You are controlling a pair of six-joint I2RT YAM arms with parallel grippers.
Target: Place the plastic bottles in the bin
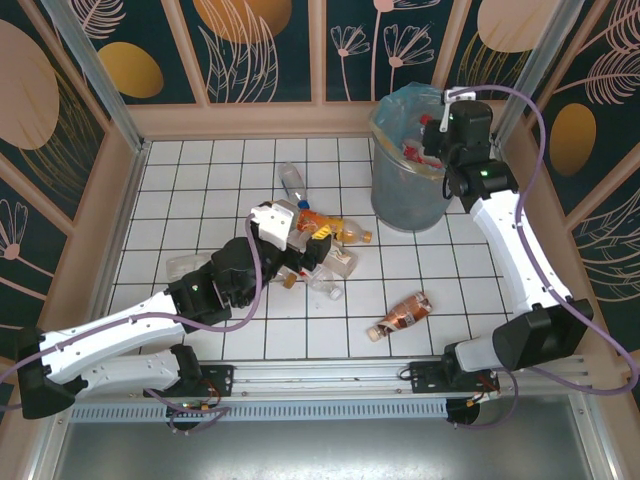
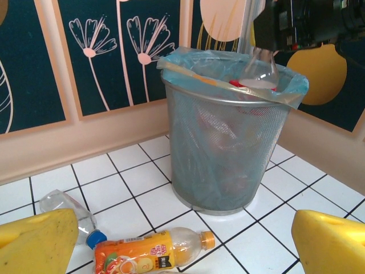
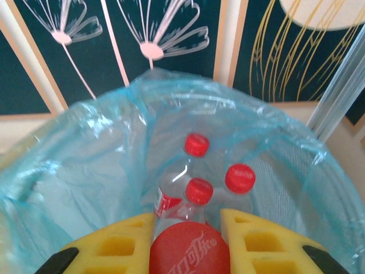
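The bin [image 2: 222,142] is grey mesh, its bag [image 2: 188,60] light blue, the bottles [image 3: 178,194] in it red-capped.

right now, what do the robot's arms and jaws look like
The left arm and right arm have white shells with black joints and a thin purple cable looping along each. The jaws carry chunky yellow pads; the right ones show rectangular cut-outs. A small green light glows on the right arm.
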